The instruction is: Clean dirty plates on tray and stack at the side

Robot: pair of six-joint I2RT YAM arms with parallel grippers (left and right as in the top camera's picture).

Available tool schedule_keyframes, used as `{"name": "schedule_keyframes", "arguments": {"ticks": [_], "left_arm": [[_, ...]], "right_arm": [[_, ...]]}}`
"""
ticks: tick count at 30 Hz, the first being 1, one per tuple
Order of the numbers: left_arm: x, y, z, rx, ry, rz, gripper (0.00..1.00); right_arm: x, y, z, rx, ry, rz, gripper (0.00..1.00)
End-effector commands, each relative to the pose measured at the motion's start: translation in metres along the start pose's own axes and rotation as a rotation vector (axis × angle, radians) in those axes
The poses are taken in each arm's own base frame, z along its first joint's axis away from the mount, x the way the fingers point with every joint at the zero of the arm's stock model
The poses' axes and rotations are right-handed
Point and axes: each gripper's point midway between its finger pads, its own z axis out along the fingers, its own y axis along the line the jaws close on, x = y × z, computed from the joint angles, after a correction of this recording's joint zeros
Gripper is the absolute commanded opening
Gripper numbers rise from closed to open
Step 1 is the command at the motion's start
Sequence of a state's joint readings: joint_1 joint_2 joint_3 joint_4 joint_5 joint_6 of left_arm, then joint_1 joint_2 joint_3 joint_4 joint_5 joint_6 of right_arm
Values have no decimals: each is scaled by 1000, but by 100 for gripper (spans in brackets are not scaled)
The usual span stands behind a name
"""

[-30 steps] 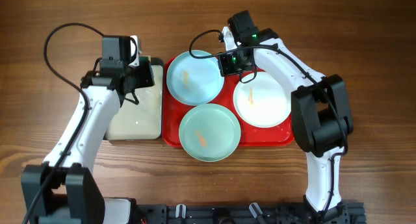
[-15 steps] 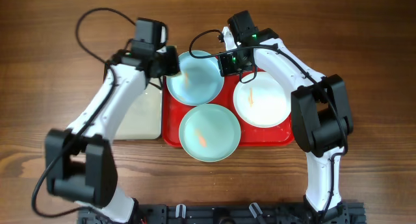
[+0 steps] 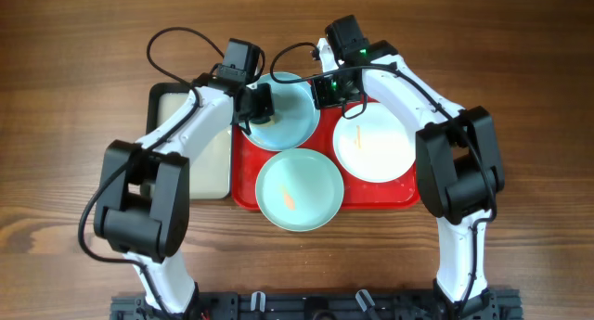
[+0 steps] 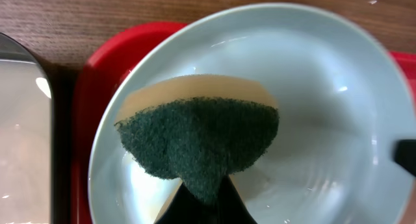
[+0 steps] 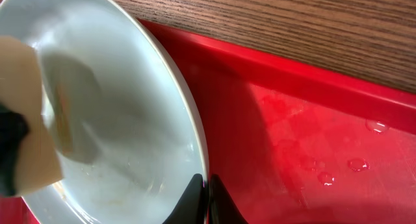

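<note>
From above, the left fingers (image 3: pixel 253 105) are over the left part of the back blue plate (image 3: pixel 290 127). The right fingers (image 3: pixel 325 90) are at its right rim. The front blue plate (image 3: pixel 299 190) and the white plate (image 3: pixel 374 144) lie nearer the robot than both, all on the red tray (image 3: pixel 243 179).

In the left wrist view, the left fingers (image 4: pixel 203 201) are clamped on a sponge (image 4: pixel 198 139), its green side up, over this plate.

In the right wrist view, the right fingers (image 5: pixel 198 201) are pinched together on the plate's rim.
</note>
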State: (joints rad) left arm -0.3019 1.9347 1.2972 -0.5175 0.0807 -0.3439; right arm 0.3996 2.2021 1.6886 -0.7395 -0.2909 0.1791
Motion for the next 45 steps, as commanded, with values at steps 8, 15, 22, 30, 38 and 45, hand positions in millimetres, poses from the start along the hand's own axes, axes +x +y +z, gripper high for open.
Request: {"name": "schedule_keyframes", "arguments": {"ticks": [8,15,22,30,38,45], "left_arm": [[24,2,40,-55,83,-87,4],[34,-5,49,-56,103,-64,4],[36,-7,50,-44,114,-65,4],[35,-44,43,167,155,-20,4],[-20,-53,-31,264,25,7,4],[-10,-36,-44,103,12,20,4]], "right_arm": [[8,-4,10,10,26,10,4],[8,-4,10,9,25,9,4],[7,-4,10,9,23,8,4],[7,-4,10,9,22,9,4],[7,-4,10,10,23,9,4],[7,-5,10,10,23,9,4]]}}
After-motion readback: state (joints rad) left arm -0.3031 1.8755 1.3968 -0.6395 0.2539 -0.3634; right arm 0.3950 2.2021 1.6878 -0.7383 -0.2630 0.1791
